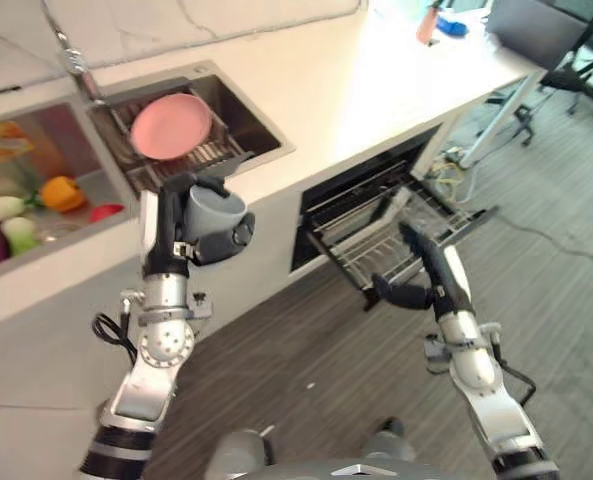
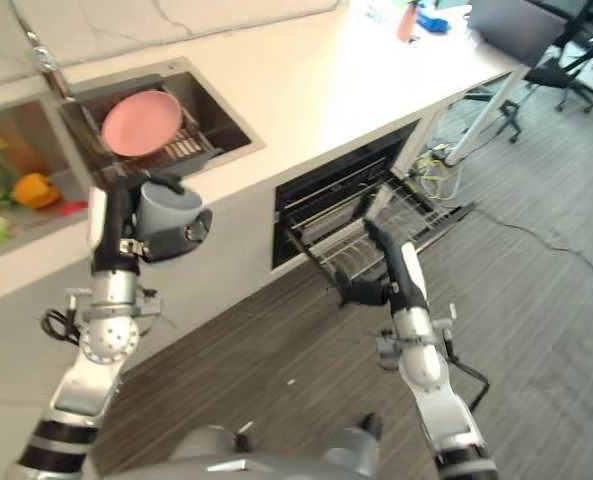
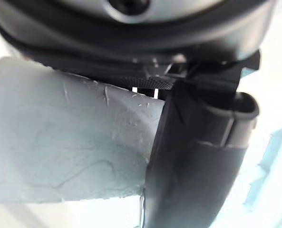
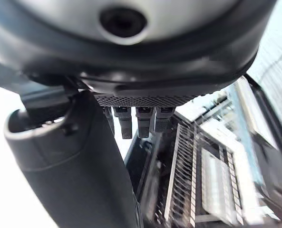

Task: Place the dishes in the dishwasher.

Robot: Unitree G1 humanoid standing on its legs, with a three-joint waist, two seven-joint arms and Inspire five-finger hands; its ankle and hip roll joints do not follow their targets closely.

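My left hand (image 1: 168,228) is raised in front of the counter, shut on a grey cup (image 1: 214,216) that is held upright with its mouth up. In the left wrist view the cup's pale wall (image 3: 69,147) presses against the palm, with the thumb (image 3: 198,156) beside it. A pink plate (image 1: 171,125) leans in the drying rack (image 1: 216,155) inside the sink. Below the counter the dishwasher is open, with its wire rack (image 1: 396,235) pulled out. My right hand (image 1: 431,272) hovers open just in front of that rack, its fingers (image 4: 138,121) straight.
The left basin holds an orange pepper (image 1: 61,192) and other vegetables (image 1: 6,225). A faucet (image 1: 71,55) stands behind the sink. The white counter (image 1: 356,80) runs to the right. An office chair (image 1: 576,70) and a table leg (image 1: 496,125) stand beyond the dishwasher on the grey floor.
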